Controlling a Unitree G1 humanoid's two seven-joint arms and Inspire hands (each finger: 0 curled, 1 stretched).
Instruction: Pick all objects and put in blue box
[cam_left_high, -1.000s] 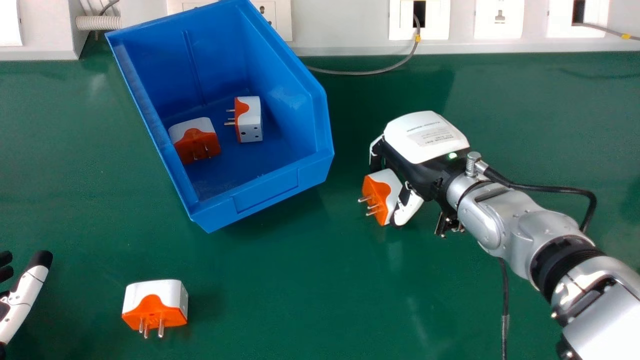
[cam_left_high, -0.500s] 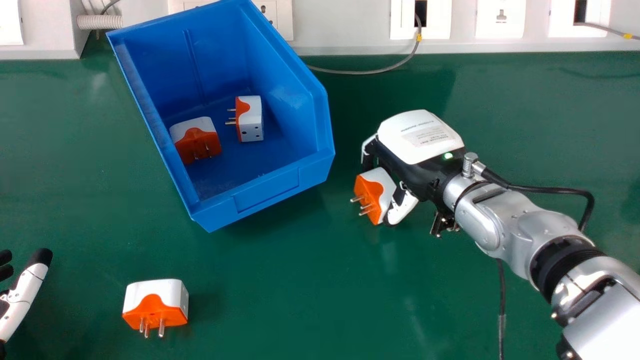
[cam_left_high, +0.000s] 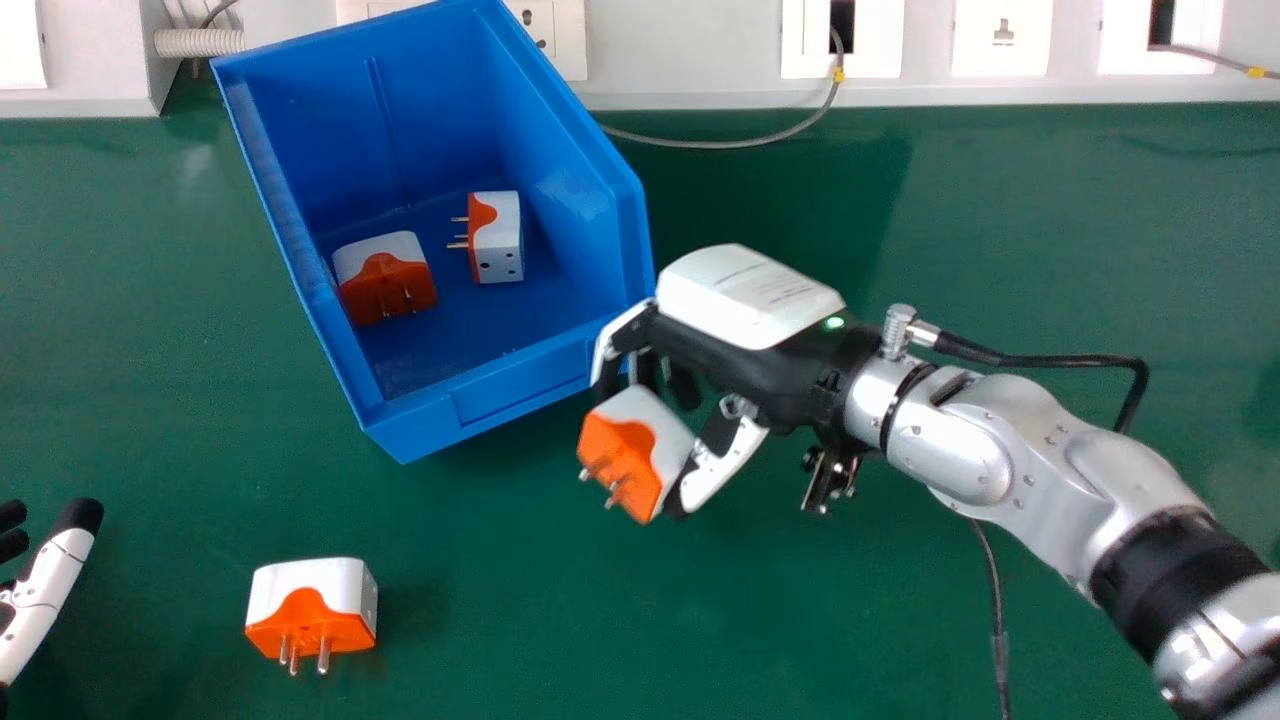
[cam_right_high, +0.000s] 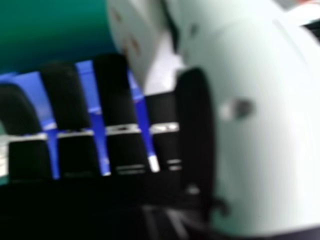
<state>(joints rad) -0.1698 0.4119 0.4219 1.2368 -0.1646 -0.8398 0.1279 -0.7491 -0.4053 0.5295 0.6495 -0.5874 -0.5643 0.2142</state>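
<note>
Our left hand (cam_left_high: 50, 590) idles, fingers relaxed, left of the loose plug (cam_left_high: 310, 610) on the tabletop (cam_left_high: 150, 400). The blue box (cam_left_high: 350, 130), two plugs (cam_left_high: 385, 280) (cam_left_high: 497, 240) inside, has slid slightly left; the pinched plug (cam_left_high: 635, 450) in our right hand (cam_left_high: 750, 300) has swung close, so lifting should follow.

Nothing I can actually read here, folks — there's some tiny print (cam_left_high: 778, 286) on the white cover (cam_left_high: 708, 285) of the right hand (cam_left_high: 765, 372), but it's way too small to make out.
</note>
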